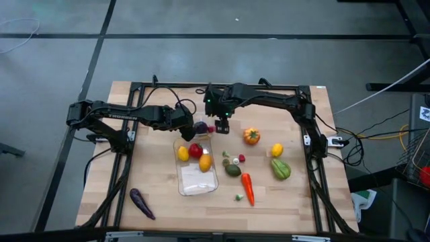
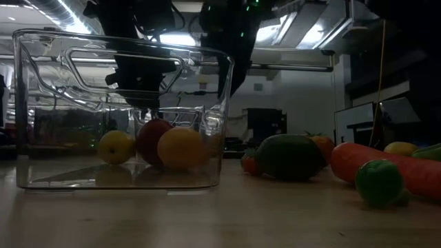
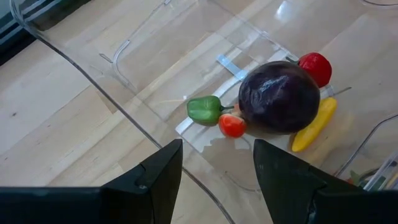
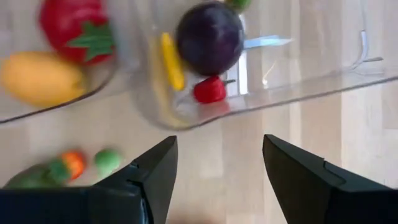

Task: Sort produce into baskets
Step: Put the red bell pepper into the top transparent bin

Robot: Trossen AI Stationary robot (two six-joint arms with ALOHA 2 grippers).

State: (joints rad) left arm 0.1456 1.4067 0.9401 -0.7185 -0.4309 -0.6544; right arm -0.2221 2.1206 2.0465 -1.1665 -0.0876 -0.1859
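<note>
Both arms are hovering over the far bin [image 4: 261,81], jaws open and empty, its purple ball [image 4: 210,37] already inside. Next, the right gripper [image 1: 222,126] should be reaching for the small produce by the avocado on the desk [image 1: 302,195].

We see a light wooden table [image 1: 295,195] with a black frame [image 1: 127,168] around its sides. Under it lies a grey floor [image 1: 235,54] with dark lines [image 1: 94,60] across it. Cables [image 1: 376,128] run over the floor to the right of the table. In the low view the room behind is dim, and long bright lights [image 2: 303,34] shine on the ceiling.
</note>
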